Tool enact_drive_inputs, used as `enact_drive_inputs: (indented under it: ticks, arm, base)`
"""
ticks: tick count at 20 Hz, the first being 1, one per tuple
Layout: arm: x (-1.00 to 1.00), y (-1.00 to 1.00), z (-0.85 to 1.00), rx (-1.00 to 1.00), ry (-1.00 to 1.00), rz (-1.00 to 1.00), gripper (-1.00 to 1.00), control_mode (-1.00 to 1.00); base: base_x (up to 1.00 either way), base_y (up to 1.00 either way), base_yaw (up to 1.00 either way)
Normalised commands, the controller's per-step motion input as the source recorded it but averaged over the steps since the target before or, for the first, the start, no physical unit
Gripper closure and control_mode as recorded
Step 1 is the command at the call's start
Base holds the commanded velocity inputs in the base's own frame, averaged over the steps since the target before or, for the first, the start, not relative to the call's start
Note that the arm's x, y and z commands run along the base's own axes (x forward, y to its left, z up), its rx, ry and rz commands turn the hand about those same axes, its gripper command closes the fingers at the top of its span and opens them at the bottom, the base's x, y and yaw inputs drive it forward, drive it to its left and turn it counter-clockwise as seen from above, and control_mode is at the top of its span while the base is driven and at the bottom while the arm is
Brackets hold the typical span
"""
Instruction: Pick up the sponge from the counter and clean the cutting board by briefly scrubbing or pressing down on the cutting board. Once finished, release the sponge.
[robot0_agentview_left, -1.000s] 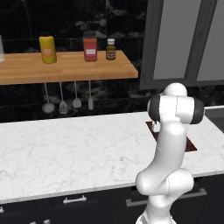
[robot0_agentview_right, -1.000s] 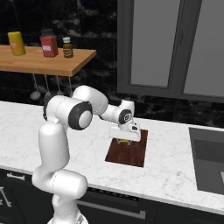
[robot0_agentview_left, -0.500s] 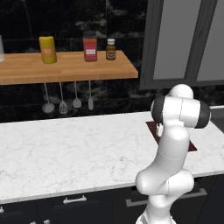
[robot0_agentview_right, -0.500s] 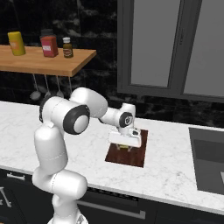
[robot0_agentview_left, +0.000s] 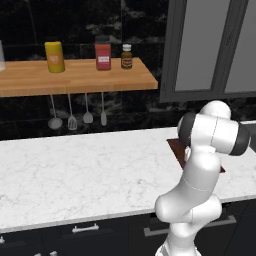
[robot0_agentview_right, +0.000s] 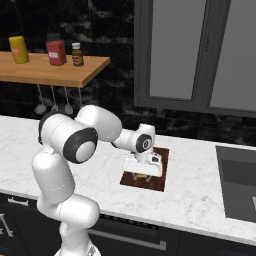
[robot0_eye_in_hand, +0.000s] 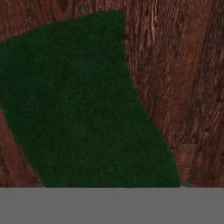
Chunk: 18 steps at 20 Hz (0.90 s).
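Inspection of the worktop: the gripper (robot0_agentview_right: 142, 175) is lowered over the cutting board (robot0_agentview_right: 159, 170), which lies flat on the counter (robot0_agentview_right: 200, 195) between the arm's base and the dark inset panel (robot0_agentview_right: 239, 187) at the 3 o'clock edge of the right base view. The fingers are closed on the sponge (robot0_eye_in_hand: 87, 109); in the hand view its dark green top spreads from the 12 o'clock edge down to the 6 o'clock edge, with reddish-brown wood grain of the cutting board (robot0_eye_in_hand: 188, 87) exposed at 3 o'clock and in a narrow strip at 8 o'clock. In the right base view a sliver of the sponge's yellow-green underside (robot0_agentview_right: 141, 176) shows beneath the white hand, directly over the board surface; whether it presses on the wood or sits just clear of it cannot be told. In the left base view the arm's upper joints cover most of the board, leaving a brown corner (robot0_agentview_left: 178, 148) visible at 3 o'clock of centre. Above the counter, at 10 o'clock in both base views, a wooden shelf (robot0_agentview_left: 80, 77) carries a yellow canister (robot0_agentview_left: 54, 56), a red container (robot0_agentview_left: 103, 52) and a small brown bottle (robot0_agentview_left: 126, 56). Utensils (robot0_agentview_left: 72, 121) hang below the shelf against the dark wall.
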Motion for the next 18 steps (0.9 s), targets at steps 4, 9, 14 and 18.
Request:
enact_drive_inputs:
  ticks: [4,9,14,18]
  arm:
    - [-0.05,0.00,-0.01,0.01,0.00,0.00,1.00,-1.00]
    - [0.47,0.00,0.00,0.04,0.00,0.00,1.00,-1.00]
    - [0.75,0.00,0.00,0.04,0.00,0.00,1.00,-1.00]
    - [0.86,-0.01,0.00,0.03,0.00,0.00,1.00,-1.00]
  base:
    - [0.00,0.00,0.00]
    - [0.00,0.00,0.00]
    - [0.00,0.00,0.00]
    - [0.00,0.00,0.00]
